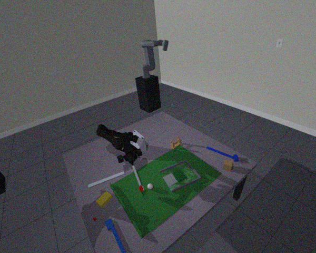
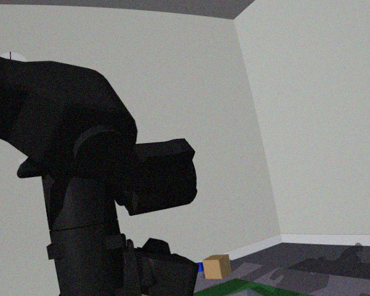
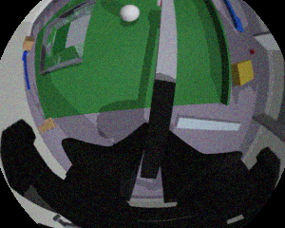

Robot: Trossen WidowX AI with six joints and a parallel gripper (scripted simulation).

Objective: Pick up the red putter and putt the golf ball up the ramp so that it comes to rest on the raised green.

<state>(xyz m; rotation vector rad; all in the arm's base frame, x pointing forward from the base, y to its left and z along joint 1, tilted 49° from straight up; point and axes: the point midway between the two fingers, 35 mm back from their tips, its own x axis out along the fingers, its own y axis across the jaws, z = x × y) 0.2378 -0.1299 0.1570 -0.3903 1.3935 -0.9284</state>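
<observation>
My gripper (image 1: 132,162) (image 3: 152,126) is shut on the black grip of the red putter (image 1: 140,188) (image 3: 167,47), whose grey shaft slants down over the green mat (image 1: 152,212) (image 3: 109,62). The red head is low at the mat, a small gap from the white golf ball (image 1: 150,186) (image 3: 129,12), on the ball's side away from the ramp (image 1: 169,180) (image 3: 78,33). Whether the head touches the mat I cannot tell. The ball lies on the mat, short of the ramp. The raised green (image 1: 181,174) (image 3: 61,38) behind the ramp has grey rails. The exterior view does not show the fingertips.
A yellow block (image 1: 104,199) (image 3: 242,72), a pale strip (image 1: 106,178) (image 3: 208,124) and a blue putter (image 1: 116,235) lie left of the mat. A wooden stand (image 1: 176,143) (image 3: 47,124) is at its back corner. Another blue putter (image 1: 220,153) and a wooden block (image 1: 228,165) (image 2: 212,268) are at right.
</observation>
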